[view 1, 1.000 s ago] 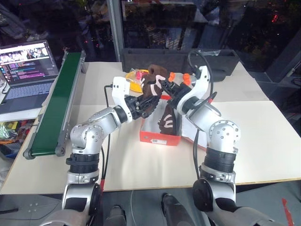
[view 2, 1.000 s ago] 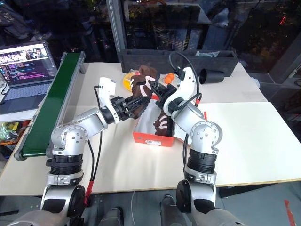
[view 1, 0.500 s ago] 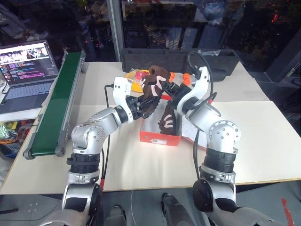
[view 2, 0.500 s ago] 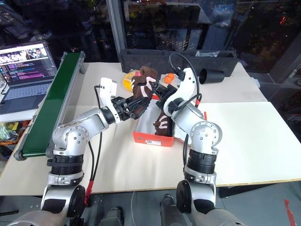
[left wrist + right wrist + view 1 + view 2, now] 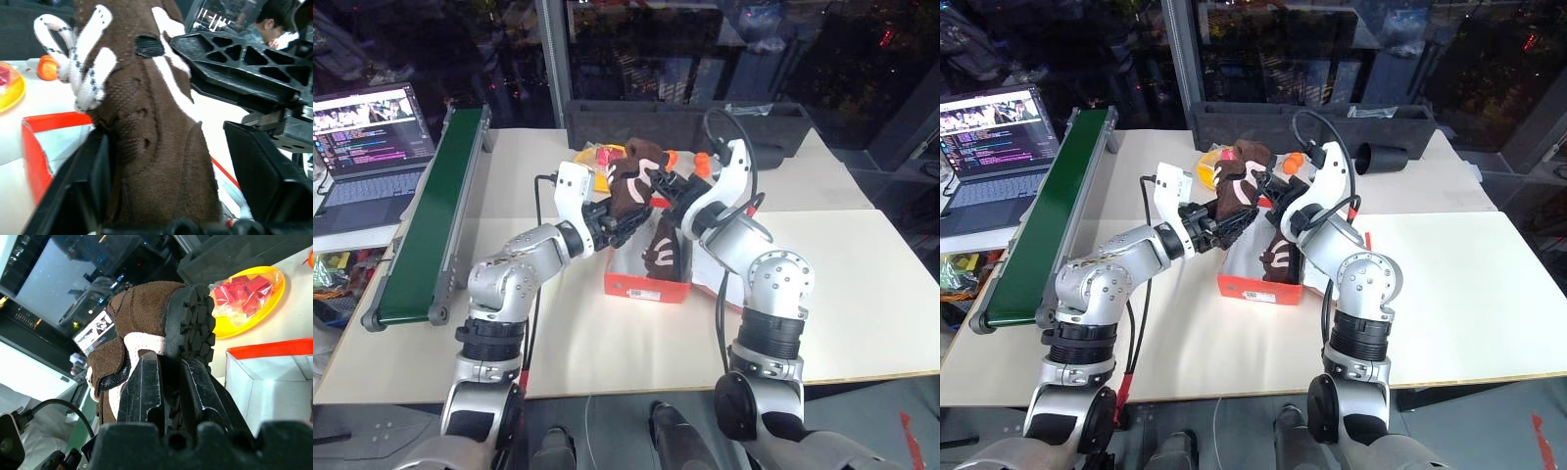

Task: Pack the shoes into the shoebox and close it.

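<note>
Since a second ago, the left gripper (image 5: pixel 161 196) has let go: its two black fingers, then clamped on the raised shoe (image 5: pixel 631 186), now stand apart on either side of it. That shoe, dark brown with white side markings and white laces, hangs over the far end of the shoebox (image 5: pixel 646 286), and it has sunk slightly toward the box in that time. The right gripper (image 5: pixel 168 382) is clenched on its heel and sole, the black tread pressed between its fingers.

Both arms reach forward from the near bench (image 5: pixel 862 294) edge and meet above the shoebox, the left one angling in from the left, the right one bent at the elbow with its wrist turned inward. Both grippers point roughly level.

The shoebox is red-orange with a white inside and sits open at mid-bench. The other shoe (image 5: pixel 662 250) already rests inside, toward its right side. Just beyond the shoebox lies a yellow dish (image 5: pixel 594 168) of red pieces, and further beyond, a long black tray (image 5: pixel 773 122).

The step in hand looks like lowering the second shoe in. Done well, the left gripper backs clear of the laces before the right arm descends, and the shoe goes into the free space left of its mate, lying flat enough for the lid to shut
</note>
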### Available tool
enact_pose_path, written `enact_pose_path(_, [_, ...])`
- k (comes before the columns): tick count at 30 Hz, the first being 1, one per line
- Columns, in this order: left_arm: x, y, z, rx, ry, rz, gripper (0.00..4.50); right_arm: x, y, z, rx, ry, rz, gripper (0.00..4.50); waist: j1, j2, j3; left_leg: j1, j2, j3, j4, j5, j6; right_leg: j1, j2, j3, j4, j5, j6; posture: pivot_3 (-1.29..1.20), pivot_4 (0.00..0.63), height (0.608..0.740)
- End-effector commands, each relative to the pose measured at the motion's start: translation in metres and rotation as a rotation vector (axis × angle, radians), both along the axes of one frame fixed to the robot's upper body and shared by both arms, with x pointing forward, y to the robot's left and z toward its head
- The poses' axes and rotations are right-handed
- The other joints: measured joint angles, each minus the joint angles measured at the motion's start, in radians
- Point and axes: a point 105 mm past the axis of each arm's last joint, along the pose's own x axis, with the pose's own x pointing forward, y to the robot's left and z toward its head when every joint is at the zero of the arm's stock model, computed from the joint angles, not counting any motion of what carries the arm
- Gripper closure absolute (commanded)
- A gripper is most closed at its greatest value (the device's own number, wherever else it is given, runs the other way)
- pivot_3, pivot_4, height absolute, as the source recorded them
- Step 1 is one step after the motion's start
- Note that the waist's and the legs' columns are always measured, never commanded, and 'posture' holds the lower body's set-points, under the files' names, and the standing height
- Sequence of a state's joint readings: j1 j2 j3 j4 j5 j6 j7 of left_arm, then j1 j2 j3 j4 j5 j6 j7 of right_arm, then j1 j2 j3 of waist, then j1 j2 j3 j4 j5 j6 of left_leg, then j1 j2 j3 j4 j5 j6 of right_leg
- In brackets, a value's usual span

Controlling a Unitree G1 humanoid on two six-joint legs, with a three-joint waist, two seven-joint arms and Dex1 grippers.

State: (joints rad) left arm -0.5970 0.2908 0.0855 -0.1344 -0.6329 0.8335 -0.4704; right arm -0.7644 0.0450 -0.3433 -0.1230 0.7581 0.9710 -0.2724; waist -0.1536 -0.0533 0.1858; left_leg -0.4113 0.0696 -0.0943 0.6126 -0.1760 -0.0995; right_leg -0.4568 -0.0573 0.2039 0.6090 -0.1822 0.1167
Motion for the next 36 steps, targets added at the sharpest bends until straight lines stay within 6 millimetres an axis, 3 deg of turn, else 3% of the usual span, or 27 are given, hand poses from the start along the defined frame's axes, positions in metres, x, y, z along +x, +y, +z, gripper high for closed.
enact_pose_path(1, [-0.011,0.015,0.011,-0.024,-0.033,0.000,1.03,0.000,-0.013,0.011,0.015,-0.050,-0.055,4.37,-0.002,0.000,0.000,0.000,0.000,0.000,0.000,0.000,0.000,0.000,0.000,0.000,0.000,0.000,0.000,0.00,0.150,0.710])
enact_pose_path(10, [-0.025,0.049,-0.003,0.012,0.026,-0.009,1.03,0.004,0.005,-0.014,-0.035,0.009,0.061,4.37,-0.004,0.001,0.000,0.001,0.000,0.000,0.000,0.000,0.000,0.000,0.000,0.000,0.000,0.000,0.000,0.00,0.150,0.710])
enact_pose_path(14, [-0.025,0.044,-0.004,0.005,0.025,-0.011,1.03,0.013,0.021,-0.029,-0.095,0.041,0.158,4.37,-0.003,0.001,0.000,0.000,0.000,0.000,0.000,0.000,0.000,0.000,0.000,0.000,0.000,0.000,0.000,0.00,0.150,0.710])
enact_pose_path(19, [-0.029,0.035,-0.005,-0.001,0.024,-0.027,1.03,0.032,0.020,-0.051,-0.201,0.093,0.205,4.37,-0.004,0.001,0.000,0.000,0.000,0.000,0.000,0.000,0.000,0.000,0.000,0.000,-0.001,0.000,0.000,0.00,0.150,0.710])
enact_pose_path(26, [-0.032,0.035,-0.005,0.005,0.023,-0.022,1.03,0.049,0.019,-0.067,-0.292,0.156,0.240,4.37,-0.014,0.001,0.000,0.001,0.000,0.000,0.000,0.000,0.000,0.001,0.000,0.000,0.000,0.000,0.000,0.00,0.150,0.710])
enact_pose_path(36, [-0.030,0.033,-0.006,0.020,0.026,-0.021,1.03,0.039,0.044,-0.116,-0.452,0.341,0.409,4.37,-0.033,0.000,0.000,0.006,0.000,0.000,0.000,0.000,0.000,0.005,0.000,0.000,0.000,0.000,0.000,0.00,0.150,0.710])
